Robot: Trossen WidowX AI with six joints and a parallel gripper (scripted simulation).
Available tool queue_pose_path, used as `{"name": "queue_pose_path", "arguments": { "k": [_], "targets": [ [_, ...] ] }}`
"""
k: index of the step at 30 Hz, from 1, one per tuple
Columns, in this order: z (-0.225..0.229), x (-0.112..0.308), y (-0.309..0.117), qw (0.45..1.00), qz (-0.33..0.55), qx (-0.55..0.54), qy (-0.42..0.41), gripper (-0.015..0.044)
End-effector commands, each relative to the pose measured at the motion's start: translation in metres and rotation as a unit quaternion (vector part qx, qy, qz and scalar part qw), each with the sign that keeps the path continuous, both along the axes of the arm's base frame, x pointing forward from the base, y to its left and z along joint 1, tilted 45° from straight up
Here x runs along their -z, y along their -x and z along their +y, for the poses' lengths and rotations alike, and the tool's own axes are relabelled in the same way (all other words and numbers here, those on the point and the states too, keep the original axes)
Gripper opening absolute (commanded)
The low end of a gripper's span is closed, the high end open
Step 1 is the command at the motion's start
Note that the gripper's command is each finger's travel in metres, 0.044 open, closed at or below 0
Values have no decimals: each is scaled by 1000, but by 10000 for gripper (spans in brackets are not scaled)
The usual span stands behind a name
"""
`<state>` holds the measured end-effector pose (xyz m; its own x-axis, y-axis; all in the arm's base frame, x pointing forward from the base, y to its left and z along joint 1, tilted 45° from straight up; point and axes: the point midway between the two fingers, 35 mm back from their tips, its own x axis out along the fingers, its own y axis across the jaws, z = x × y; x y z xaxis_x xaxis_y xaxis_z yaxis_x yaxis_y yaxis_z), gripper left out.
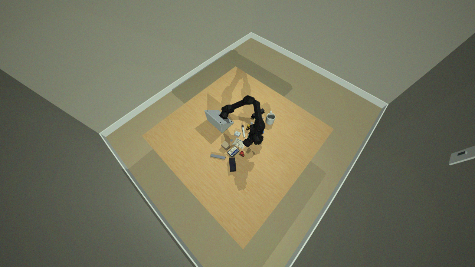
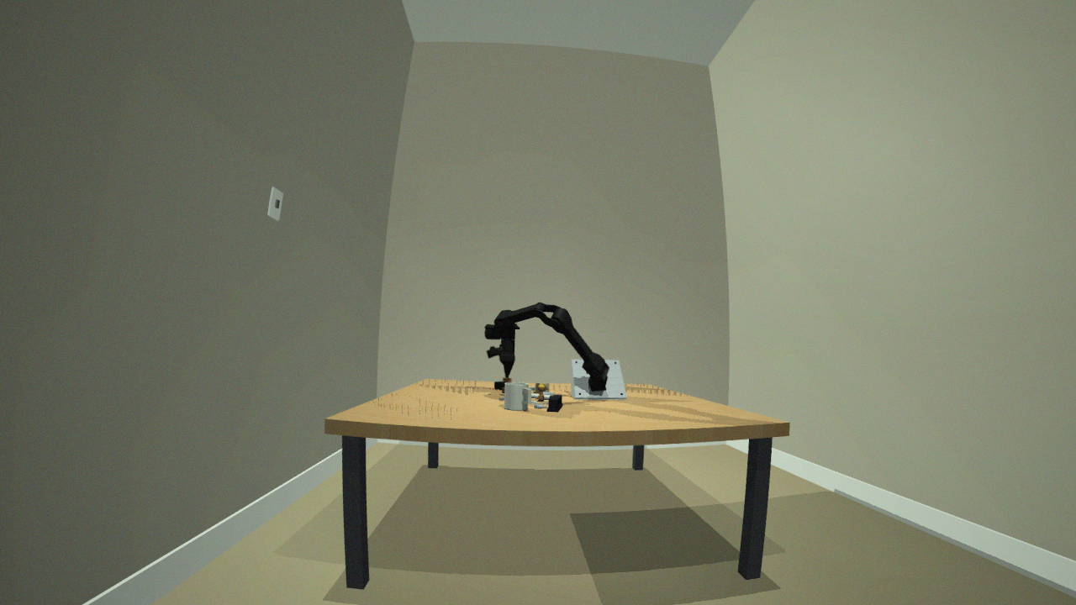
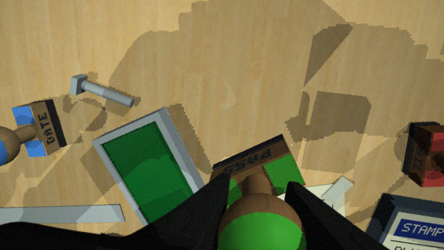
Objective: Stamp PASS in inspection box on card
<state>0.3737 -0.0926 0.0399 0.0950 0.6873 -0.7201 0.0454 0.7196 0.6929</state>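
My gripper (image 3: 257, 186) (image 2: 508, 376) is shut on the PASS stamp (image 3: 248, 162), a brown block with green patches and a round green-topped handle. The stamp hangs above the bench, its dark base facing down, right of the ink pad (image 3: 147, 170). That pad is green in a grey case, its lower end hidden by a finger. The card (image 3: 313, 192) (image 1: 238, 142) shows only partly behind the stamp and right finger in the wrist view, with a pale strip across its corner. The inspection box cannot be made out, nor can the stamp's inked face.
A blue DATE stamp (image 3: 43, 128) and a grey bolt (image 3: 107, 93) lie left of the pad. A red stamp (image 3: 417, 156) (image 1: 242, 153) and a labelled box (image 3: 420, 227) (image 1: 233, 151) are right. A mug (image 1: 270, 118) (image 2: 516, 396), marker (image 1: 243, 131) and black block (image 1: 232, 164) surround the work area.
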Motion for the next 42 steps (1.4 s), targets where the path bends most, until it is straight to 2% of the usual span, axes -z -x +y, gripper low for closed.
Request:
{"name": "queue_pose_path", "arguments": {
  "k": [1,22,42],
  "targets": [
    [-3,-3,-1,1000,-3,-3,4,0],
    [-9,-11,1,1000,-3,-3,4,0],
    [45,-58,41,1000,-2,-3,2,0]
  ]
}}
